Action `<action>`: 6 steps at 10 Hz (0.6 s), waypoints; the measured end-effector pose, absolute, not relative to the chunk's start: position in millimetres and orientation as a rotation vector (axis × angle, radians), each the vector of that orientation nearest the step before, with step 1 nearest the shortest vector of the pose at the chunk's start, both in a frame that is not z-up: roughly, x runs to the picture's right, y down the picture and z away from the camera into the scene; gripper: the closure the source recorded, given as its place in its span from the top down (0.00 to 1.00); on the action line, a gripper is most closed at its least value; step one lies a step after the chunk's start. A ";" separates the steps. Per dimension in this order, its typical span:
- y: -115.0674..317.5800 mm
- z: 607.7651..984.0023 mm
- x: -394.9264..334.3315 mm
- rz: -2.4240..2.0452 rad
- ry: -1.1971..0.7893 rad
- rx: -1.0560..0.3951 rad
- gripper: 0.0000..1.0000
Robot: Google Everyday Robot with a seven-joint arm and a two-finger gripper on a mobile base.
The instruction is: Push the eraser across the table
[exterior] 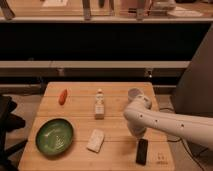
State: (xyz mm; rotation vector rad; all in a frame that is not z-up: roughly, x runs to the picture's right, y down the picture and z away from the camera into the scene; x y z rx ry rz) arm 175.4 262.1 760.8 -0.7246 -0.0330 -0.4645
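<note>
5 bystanders: green bowl (54, 136), carrot (62, 96), pale block (95, 140), bottle (99, 104), cup (133, 94).
Gripper (137, 131): lower right, just above eraser; open or closed, cannot tell.
Eraser (142, 151): table (80, 116) lower-right corner.
Progress: push likely not begun; whole crossing remains.

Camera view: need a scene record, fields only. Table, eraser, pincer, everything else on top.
table: light wooden planks, printed mark at near right corner
eraser: black block, flat, next to the mark
pincer: pointing down just behind the eraser, on the white arm entering from picture right; contact unclear
pale block: near edge, picture left of eraser
green plate: near left corner
bottle: centre, lying on its side
orange item: far left
white cup: far right, partly behind arm
</note>
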 end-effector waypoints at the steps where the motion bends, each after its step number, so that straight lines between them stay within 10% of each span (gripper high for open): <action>1: 261.8 752.4 177.5 -0.460 -0.020 -0.713 0.00; 6: 285.5 729.2 221.4 -0.370 0.011 -0.719 0.00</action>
